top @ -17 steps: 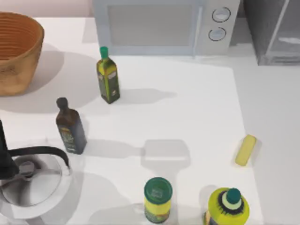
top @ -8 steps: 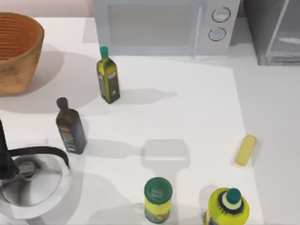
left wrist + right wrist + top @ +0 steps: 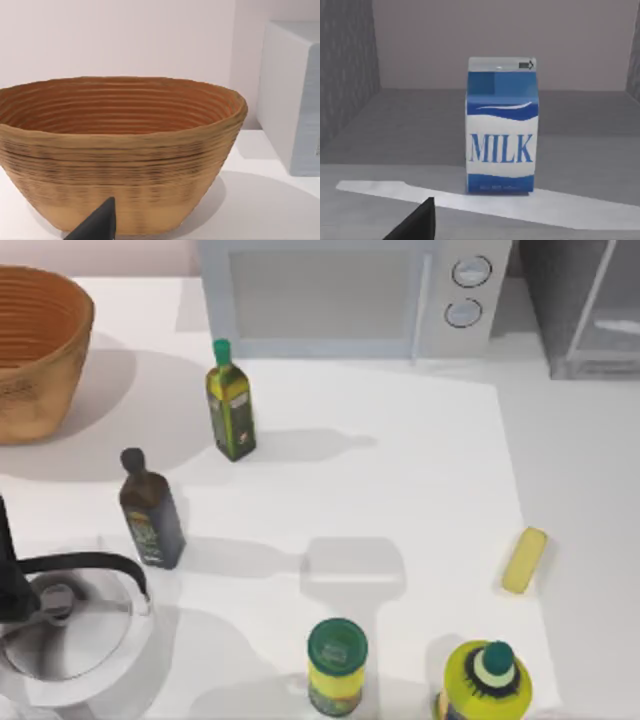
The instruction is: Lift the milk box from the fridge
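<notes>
The milk box (image 3: pixel 502 125) stands upright on the grey floor inside the fridge (image 3: pixel 580 305), its blue and white front with the word MILK turned toward the right wrist camera and its folded top uppermost. Grey walls rise on either side of it and a pale back wall stands behind it. A bright strip of light crosses the floor just in front of the carton's base. One dark fingertip of the right gripper (image 3: pixel 417 222) shows in front of the carton, apart from it; whether those fingers are spread or pressed together I cannot tell.

From above, the fridge sits at the far right corner of the table (image 3: pixel 400 460), just right of the microwave (image 3: pixel 350 295). Well left of the fridge stand a green-capped bottle (image 3: pixel 230 405), a dark bottle (image 3: pixel 150 510) and a woven basket (image 3: pixel 35 350). A yellow block (image 3: pixel 524 560) lies nearer the fridge's side.

The left gripper (image 3: pixel 97 225) sits near the basket, one dark fingertip in front of its wall; its fingers' state I cannot tell either.
</notes>
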{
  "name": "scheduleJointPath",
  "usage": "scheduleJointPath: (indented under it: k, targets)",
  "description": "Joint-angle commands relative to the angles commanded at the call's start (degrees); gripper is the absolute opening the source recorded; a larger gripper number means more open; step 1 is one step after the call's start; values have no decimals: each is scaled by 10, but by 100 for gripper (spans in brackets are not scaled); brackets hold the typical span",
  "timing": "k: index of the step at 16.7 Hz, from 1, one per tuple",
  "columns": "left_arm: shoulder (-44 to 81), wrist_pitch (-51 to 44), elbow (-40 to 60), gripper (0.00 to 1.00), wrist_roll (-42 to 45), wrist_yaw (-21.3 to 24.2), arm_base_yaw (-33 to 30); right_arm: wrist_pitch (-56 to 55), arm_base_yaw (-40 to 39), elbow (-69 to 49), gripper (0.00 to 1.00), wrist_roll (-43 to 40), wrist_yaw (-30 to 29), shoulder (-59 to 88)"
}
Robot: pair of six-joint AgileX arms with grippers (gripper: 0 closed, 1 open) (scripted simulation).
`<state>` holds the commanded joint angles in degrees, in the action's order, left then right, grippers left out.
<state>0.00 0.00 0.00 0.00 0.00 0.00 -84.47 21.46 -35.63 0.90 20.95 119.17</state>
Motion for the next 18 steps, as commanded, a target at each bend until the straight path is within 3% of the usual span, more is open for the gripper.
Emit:
scheduleJointPath:
  k: [4, 8, 14, 18]
  targets:
    - [0, 0, 0, 100, 0, 0, 0, 49, -49, -155, 100, -1, -43, 82]
    - [0, 0, 0, 100, 0, 0, 0, 92, -80, -221, 100, -4, -95, 136]
    - [0, 0, 0, 100, 0, 0, 0, 97, -79, -230, 100, -4, -96, 142]
    - [0, 0, 0, 100, 0, 0, 0, 143, -87, -318, 100, -5, -104, 179]
